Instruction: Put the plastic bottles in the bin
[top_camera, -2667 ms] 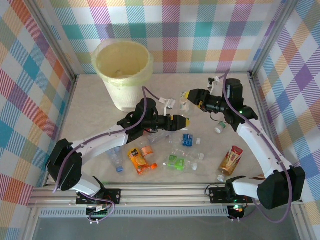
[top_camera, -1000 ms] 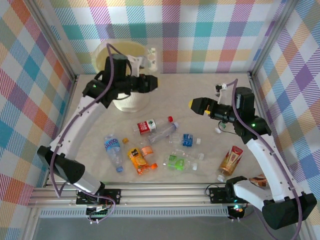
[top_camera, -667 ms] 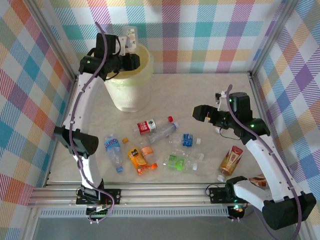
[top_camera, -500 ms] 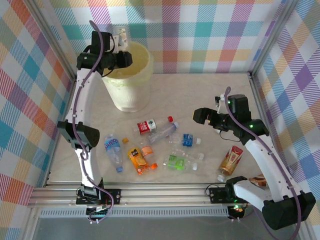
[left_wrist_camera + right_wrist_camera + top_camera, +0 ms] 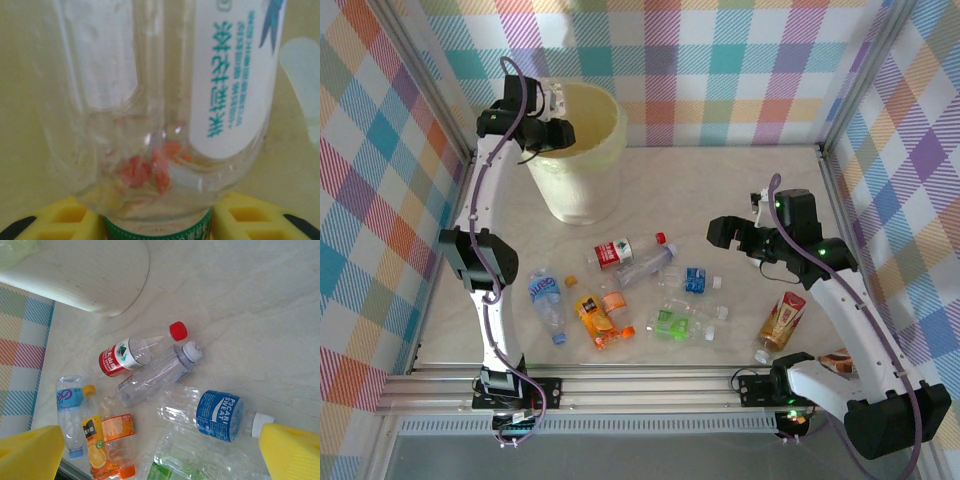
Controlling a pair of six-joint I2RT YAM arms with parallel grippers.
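My left gripper (image 5: 560, 132) hangs over the left rim of the bin (image 5: 582, 170). In the left wrist view that gripper (image 5: 157, 220) is shut on the green-banded neck of a clear bottle (image 5: 165, 100) with a white, teal-lettered label, and the bin's pale-yellow inside lies behind it. My right gripper (image 5: 720, 232) is open and empty above the table, right of the bottle pile. Between its wide-apart fingers (image 5: 287, 450) lie a red-labelled bottle (image 5: 122, 357), a clear bottle (image 5: 160, 375), a blue-labelled bottle (image 5: 217, 412) and an orange one (image 5: 97, 445).
More bottles lie on the table: a light-blue one (image 5: 545, 298), a green one (image 5: 672, 322) and a brown-red one (image 5: 782, 318) by the right arm. Chequered walls close in the left, back and right sides. Bare tabletop (image 5: 720, 180) lies right of the bin.
My left arm has swung up and leftward with the clear bottle, from the table to the bin's left rim. The right arm has pulled back to the right and dipped a little.
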